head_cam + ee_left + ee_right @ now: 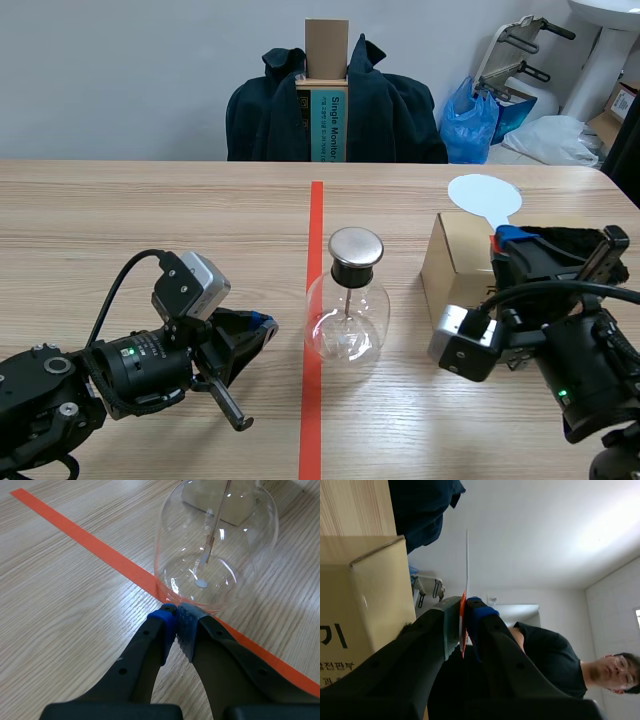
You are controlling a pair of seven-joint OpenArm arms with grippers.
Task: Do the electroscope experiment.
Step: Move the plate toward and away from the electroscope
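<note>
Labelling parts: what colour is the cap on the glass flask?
The cap is silver; the scene view shows it best.

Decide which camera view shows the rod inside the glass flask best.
The left wrist view: the rod hangs close up inside the flask, just ahead of the shut left gripper. The scene view shows it small, below the metal cap. The right wrist view does not show it.

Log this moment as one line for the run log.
left gripper: shut, at electroscope flask base | right gripper: shut on round paddle, by cardboard box
</note>
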